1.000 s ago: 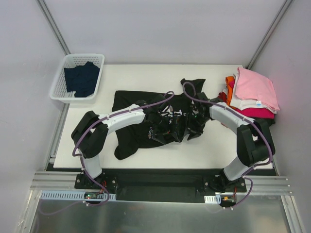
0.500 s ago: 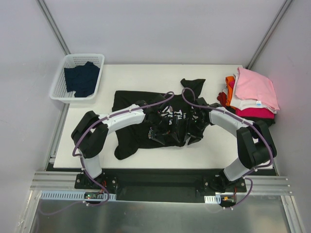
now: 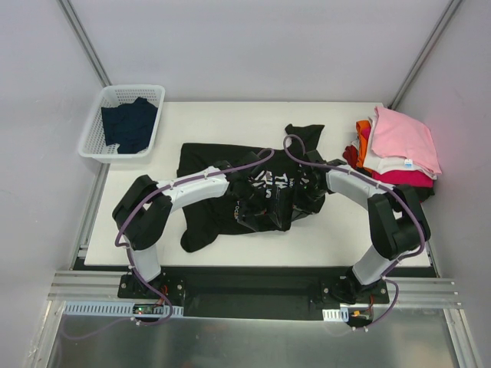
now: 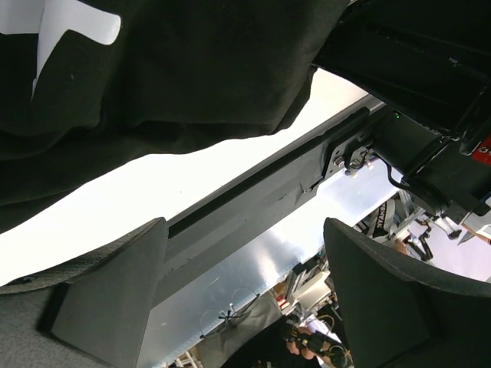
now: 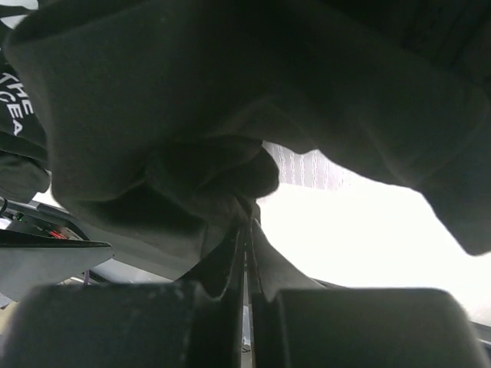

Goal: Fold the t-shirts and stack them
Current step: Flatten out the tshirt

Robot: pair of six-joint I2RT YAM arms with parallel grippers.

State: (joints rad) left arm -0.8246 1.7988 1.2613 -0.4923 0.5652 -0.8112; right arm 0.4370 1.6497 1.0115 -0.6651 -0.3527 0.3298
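The black t-shirt (image 3: 203, 165) lies nearest my bases, across the middle of the table (image 3: 230, 119). Its left part is spread fairly flat and its right part is bunched between my arms, with the white lettering showing. My right end effector (image 5: 247, 230) has its fingers pressed together on a gathered fold of that black cloth. My left end effector (image 4: 245, 230) stands wide apart with nothing between its fingers, and the shirt hangs just beyond them.

I judge this shirt to be mid-fold: no tidy rectangle yet, and one sleeve pokes out toward the far side. Farther off, at the right edge, a pile of tees (image 3: 403, 138) is already stacked, pink on top of white, magenta, orange and red. In the far left corner a navy tee (image 3: 129, 124) sits in a white basket (image 3: 92, 126), probably not yet done.
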